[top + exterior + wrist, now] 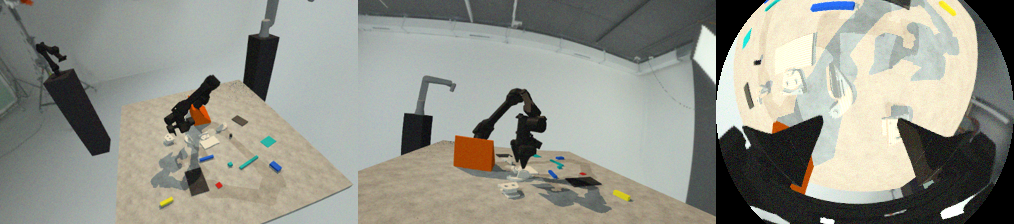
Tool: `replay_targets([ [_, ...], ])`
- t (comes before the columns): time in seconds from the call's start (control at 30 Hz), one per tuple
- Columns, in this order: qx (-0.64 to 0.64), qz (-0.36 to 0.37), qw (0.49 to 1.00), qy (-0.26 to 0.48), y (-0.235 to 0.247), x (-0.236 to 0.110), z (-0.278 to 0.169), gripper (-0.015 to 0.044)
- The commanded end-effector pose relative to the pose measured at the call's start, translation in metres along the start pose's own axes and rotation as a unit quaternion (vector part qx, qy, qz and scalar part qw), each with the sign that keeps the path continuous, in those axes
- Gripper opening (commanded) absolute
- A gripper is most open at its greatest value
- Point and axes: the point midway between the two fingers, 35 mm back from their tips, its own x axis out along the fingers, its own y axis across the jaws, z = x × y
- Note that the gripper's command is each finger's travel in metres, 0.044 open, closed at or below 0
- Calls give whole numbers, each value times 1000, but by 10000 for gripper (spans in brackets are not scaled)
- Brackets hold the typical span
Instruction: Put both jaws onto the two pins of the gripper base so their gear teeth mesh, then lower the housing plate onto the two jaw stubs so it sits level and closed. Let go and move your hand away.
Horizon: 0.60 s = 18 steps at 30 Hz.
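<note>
A white block-like part with two dark holes stands on the table; whether it is the base or the housing is unclear. A white jaw-like part lies beside it. Another white part with dark marks lies close to a pale square tile. A smaller white part lies farther off. My gripper is open and empty above the table. One finger partly hides the two-hole part in the wrist view.
An orange block stands beside the arm. A dark plate, blue bar, teal bar, red square and yellow bar lie around the table.
</note>
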Motion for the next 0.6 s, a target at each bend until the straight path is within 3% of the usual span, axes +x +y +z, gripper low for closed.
replay_targets([
  [0.0, 48, 1, 999, -3, 2, -1, 2, 440],
  [0.57, 228, 1, 974, -2, 7, -2, 5, 440],
])
